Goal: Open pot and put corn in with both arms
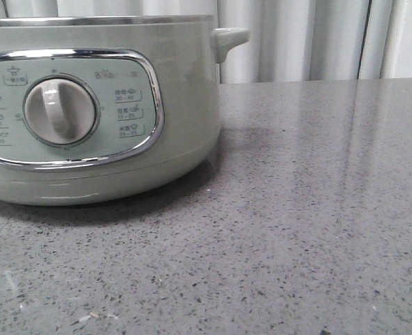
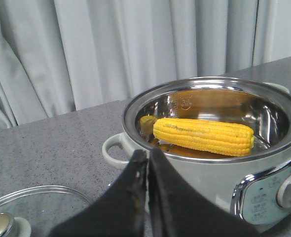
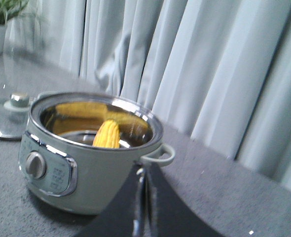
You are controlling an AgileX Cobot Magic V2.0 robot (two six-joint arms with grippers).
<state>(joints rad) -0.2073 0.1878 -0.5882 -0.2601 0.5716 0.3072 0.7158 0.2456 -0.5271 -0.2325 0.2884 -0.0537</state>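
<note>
The pale sage-green pot fills the left of the front view, with its dial and side handle. It stands open in the left wrist view and the right wrist view. The yellow corn lies inside the steel bowl; it also shows end-on in the right wrist view. My left gripper is shut and empty, just outside the pot's rim. My right gripper is shut and empty, near the pot's side handle. Neither gripper shows in the front view.
The glass lid with its steel knob lies flat on the grey speckled counter beside the pot; it also shows behind the pot in the right wrist view. Pale curtains hang behind. A potted plant stands far off.
</note>
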